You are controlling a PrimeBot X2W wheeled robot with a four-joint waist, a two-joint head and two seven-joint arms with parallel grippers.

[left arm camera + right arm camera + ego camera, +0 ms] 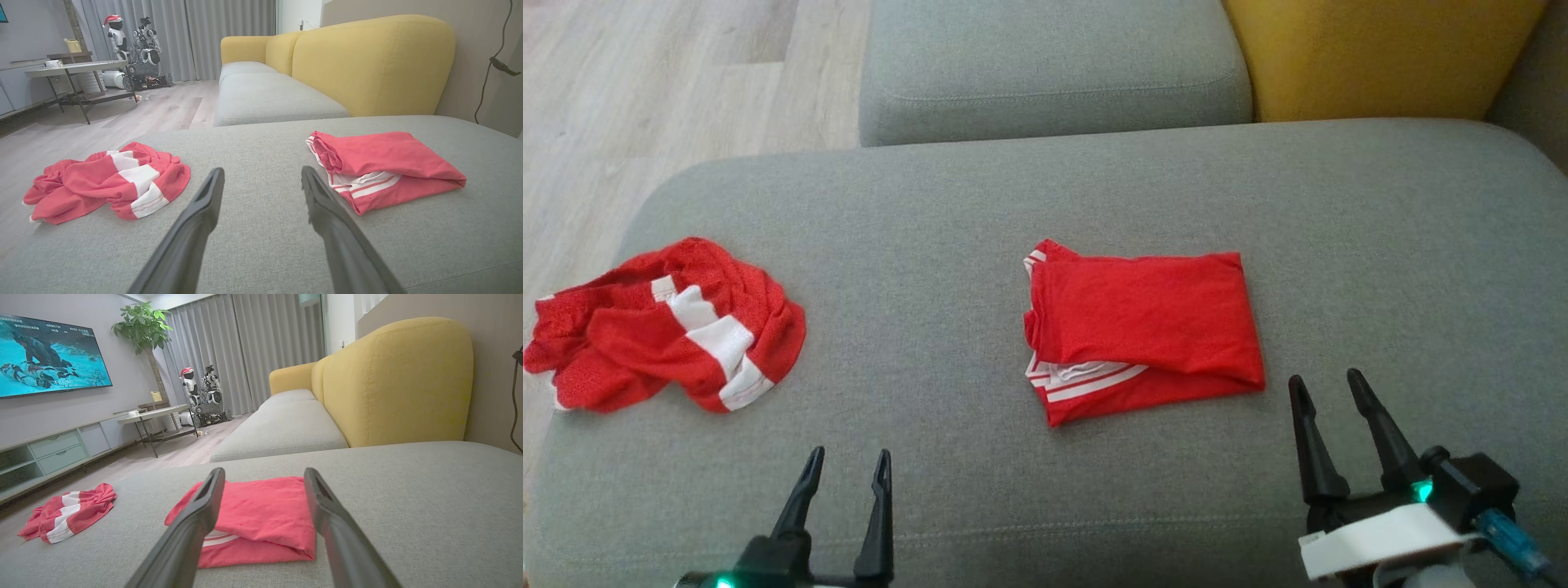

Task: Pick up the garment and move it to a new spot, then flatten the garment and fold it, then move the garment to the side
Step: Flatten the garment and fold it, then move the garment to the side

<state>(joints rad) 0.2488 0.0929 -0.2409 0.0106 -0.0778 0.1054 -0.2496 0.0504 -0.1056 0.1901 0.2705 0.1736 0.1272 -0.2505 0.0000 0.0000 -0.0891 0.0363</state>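
Evidently the red garment [1139,331] lies folded mid-way across the grey cushion [931,204], just beyond the right gripper [1325,377], leaving only the move aside; that and the left gripper [849,451] stand parted, empty.

Red white-striped garment [1152,318] lies folded flat on the grey cushion [931,204].

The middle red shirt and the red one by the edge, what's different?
The middle garment is folded into a neat rectangle; the left garment lies crumpled. The middle garment shows thin white stripes; the left garment, broad white patches. Both are red, on the grey sofa.
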